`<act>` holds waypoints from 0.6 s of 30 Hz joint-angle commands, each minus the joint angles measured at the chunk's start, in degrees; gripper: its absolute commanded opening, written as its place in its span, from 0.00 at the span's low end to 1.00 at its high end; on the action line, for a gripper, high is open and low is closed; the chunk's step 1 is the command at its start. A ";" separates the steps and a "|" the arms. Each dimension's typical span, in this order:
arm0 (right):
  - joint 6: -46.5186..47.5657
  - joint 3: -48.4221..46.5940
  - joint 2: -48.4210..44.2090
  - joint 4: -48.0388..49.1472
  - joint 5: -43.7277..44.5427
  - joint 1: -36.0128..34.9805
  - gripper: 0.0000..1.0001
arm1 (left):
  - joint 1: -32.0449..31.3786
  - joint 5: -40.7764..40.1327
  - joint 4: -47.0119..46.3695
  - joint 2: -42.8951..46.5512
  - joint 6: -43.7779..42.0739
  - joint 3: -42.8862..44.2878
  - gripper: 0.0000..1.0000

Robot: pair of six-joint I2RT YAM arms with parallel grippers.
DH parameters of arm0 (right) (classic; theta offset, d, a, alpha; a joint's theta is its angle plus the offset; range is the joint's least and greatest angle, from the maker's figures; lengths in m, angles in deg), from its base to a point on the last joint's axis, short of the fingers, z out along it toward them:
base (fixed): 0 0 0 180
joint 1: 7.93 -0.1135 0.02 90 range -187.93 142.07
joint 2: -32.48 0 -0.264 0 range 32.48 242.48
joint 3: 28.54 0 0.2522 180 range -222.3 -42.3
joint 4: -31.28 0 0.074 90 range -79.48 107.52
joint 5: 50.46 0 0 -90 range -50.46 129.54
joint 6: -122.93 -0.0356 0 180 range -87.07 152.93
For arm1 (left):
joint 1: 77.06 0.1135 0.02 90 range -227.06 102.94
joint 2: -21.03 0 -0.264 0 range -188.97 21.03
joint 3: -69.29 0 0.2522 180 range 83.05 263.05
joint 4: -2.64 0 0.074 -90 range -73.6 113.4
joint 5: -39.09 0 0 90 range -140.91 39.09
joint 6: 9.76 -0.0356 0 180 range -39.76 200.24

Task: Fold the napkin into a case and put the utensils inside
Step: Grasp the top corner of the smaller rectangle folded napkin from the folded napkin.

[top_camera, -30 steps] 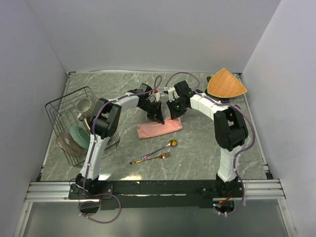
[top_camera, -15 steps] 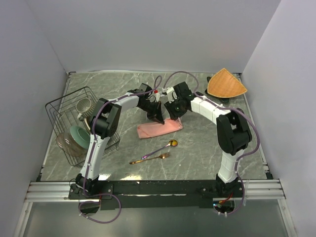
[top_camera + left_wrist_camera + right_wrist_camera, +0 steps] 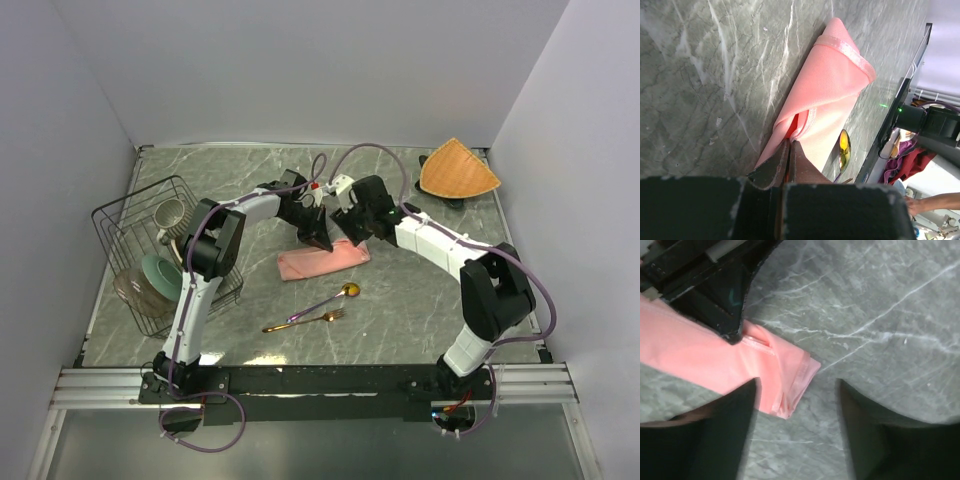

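The salmon-pink case point(image 3: 323, 261) lies as a narrow folded strip on the grey marbled desk point(image 3: 410, 310), at the middle of the top view, its long side running left to right and rising slightly to the right. The left pincer point(image 3: 320, 241) comes down on the case's upper edge, about midway along it. In the left wrist view its 2 fingers point(image 3: 782, 162) are clenched, their tips against the cloth point(image 3: 832, 82) where a flap edge meets a reddish gap in the fold. Whether a layer is nipped between them cannot be told. The right pincer point(image 3: 354, 243) hangs over the case's right end, released. In the right wrist view its 2 dark fingers point(image 3: 715, 440) stand well apart at the bottom of the frame, the hemmed end of the case point(image 3: 790, 385) showing in the gap beside the left one. Below the case in the top view lie the gold spoon point(image 3: 331, 299) and, just below it, the gold fork point(image 3: 305, 322), both apart from either pincer.
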 commanded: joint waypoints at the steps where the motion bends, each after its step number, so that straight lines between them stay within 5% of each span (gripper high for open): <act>1: 1.53 0.86 -2.09 5.71 6.27 -1.04 0.34 | -0.15 -5.25 0.58 -1.30 -1.99 -2.16 0.01; 4: 5.75 6.64 -4.20 9.57 10.05 -4.81 0.11 | -0.15 -5.26 0.15 -1.39 -1.73 -2.60 0.01; 7: 9.35 11.13 -4.92 14.50 14.26 -8.50 0.00 | -0.07 -5.52 0.06 -1.65 -1.64 -2.34 0.01; 18: 13.58 16.33 -0.18 23.29 18.24 -11.95 0.00 | -0.07 -5.34 -0.03 -1.83 -1.64 -2.95 0.01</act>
